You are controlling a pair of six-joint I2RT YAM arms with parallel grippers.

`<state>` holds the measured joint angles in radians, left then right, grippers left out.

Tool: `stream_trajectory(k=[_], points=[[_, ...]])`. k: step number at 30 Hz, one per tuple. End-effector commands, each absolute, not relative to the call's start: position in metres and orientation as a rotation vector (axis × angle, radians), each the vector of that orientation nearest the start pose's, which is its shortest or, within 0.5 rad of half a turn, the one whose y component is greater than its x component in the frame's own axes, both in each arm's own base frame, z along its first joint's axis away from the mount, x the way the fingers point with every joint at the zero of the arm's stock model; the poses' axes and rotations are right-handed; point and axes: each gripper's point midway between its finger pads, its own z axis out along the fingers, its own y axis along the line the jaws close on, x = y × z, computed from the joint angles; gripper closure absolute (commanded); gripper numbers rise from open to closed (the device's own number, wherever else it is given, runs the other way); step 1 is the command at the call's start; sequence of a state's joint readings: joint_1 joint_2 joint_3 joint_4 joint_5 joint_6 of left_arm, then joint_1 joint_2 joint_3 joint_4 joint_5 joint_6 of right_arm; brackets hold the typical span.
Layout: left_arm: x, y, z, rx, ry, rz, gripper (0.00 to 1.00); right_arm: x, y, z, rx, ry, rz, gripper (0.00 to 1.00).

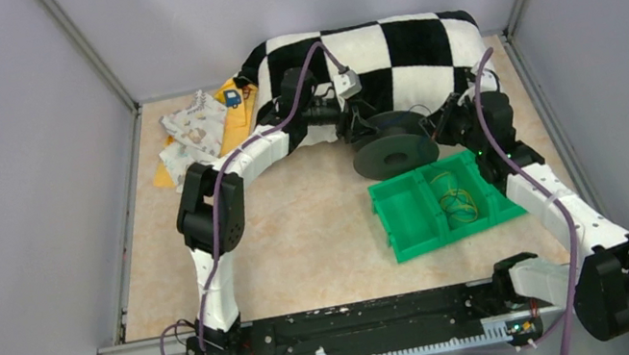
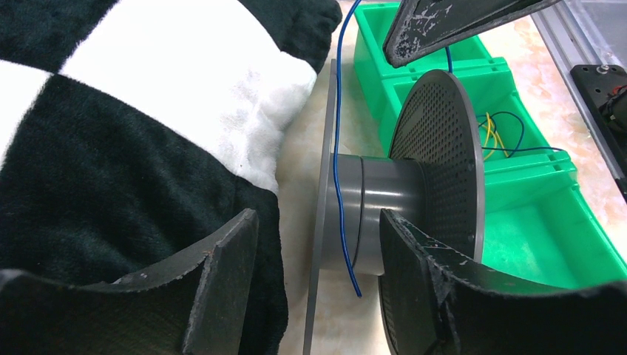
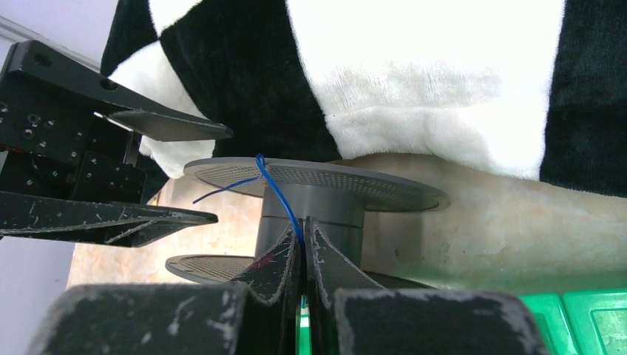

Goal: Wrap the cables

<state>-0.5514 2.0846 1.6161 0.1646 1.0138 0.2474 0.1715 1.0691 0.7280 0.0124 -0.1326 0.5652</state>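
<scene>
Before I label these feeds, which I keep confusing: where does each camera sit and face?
Top external: above and behind the arm bases, looking down across the beige table at the black two-flanged spool; the left arm and right arm show.
Left wrist: on the left arm, looking at the spool's hub; the open left gripper shows.
Right wrist: on the right arm, facing the spool side-on; its right gripper, shut on the thin blue wire, shows.
Shared: both wrist views show spool, wire and black-and-white checkered cushion.

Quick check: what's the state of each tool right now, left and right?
Left tool: open, straddling the spool flange, gripping nothing.
Right tool: closed, pinching the blue cable.
</scene>
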Motion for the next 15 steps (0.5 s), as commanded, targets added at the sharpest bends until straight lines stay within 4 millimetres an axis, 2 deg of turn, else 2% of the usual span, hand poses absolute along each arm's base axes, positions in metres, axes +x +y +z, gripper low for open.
stream_trajectory(k=[1, 5, 10, 15], points=[[0.3932, -0.4138, 0.2157, 1.366, 1.218, -1.127, 0.32, 0.3609, 0.1066, 0.2525, 0.262, 1.798, 0.650, 1.00], [0.3939, -0.4139, 0.2154, 1.364, 1.218, -1.127, 0.41, 0.3627, 0.1094, 0.2532, 0.263, 1.795, 0.670, 1.00], [0.3930, -0.4143, 0.2134, 1.366, 1.223, -1.130, 0.45, 0.3631, 0.1107, 0.2539, 0.266, 1.788, 0.683, 1.00], [0.3941, -0.4134, 0.2119, 1.363, 1.229, -1.124, 0.40, 0.3642, 0.1124, 0.2559, 0.267, 1.779, 0.697, 1.00]])
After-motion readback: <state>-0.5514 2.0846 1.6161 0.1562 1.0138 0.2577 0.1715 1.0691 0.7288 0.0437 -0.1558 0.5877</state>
